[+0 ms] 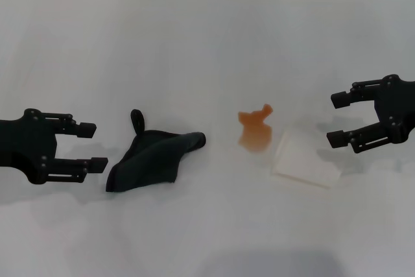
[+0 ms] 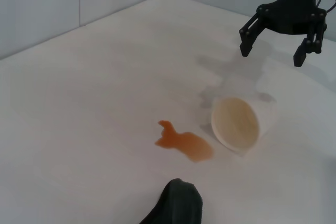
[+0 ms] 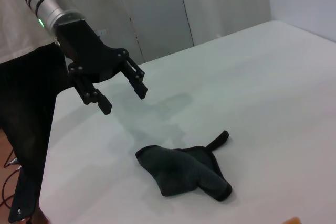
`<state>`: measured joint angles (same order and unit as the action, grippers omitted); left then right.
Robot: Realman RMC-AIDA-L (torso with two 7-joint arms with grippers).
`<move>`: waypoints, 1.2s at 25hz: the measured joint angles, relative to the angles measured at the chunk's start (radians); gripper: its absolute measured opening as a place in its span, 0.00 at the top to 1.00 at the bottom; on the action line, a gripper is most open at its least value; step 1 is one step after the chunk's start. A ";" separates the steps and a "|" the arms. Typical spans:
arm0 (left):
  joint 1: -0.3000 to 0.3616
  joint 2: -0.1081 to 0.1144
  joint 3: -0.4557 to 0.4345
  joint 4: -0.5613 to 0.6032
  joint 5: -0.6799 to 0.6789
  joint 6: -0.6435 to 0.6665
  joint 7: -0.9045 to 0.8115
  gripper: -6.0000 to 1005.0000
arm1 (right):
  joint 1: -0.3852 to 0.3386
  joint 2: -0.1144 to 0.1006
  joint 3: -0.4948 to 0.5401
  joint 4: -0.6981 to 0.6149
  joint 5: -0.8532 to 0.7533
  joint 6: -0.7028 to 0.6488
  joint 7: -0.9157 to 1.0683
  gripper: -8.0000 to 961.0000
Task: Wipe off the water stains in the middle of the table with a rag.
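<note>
The orange-amber water stains [image 1: 255, 129] lie in the middle of the white table [image 1: 207, 37]; they also show in the left wrist view [image 2: 184, 143]. The dark rag [image 1: 153, 159] lies rumpled to their left, with its loop tab toward the back; it also shows in the right wrist view [image 3: 184, 170], and its tip in the left wrist view [image 2: 176, 203]. My left gripper [image 1: 91, 146] is open and empty just left of the rag, seen too in the right wrist view [image 3: 122, 94]. My right gripper [image 1: 335, 119] is open and empty at the right, seen too in the left wrist view [image 2: 272, 51].
A pale translucent cup [image 1: 303, 158] lies on its side just right of the stains, between them and my right gripper; its mouth shows in the left wrist view [image 2: 236, 123]. A grey wall runs along the table's far edge.
</note>
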<state>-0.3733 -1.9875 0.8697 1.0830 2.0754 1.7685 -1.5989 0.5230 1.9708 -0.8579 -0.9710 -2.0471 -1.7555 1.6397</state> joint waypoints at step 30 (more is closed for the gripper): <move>0.027 -0.035 0.000 -0.010 -0.004 -0.023 0.096 0.30 | 0.014 0.029 -0.112 -0.198 -0.146 0.005 0.240 0.10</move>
<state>-0.3461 -2.0222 0.8697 1.0725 2.0715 1.7458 -1.5027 0.5368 1.9997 -0.9700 -1.1686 -2.1930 -1.7500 1.8801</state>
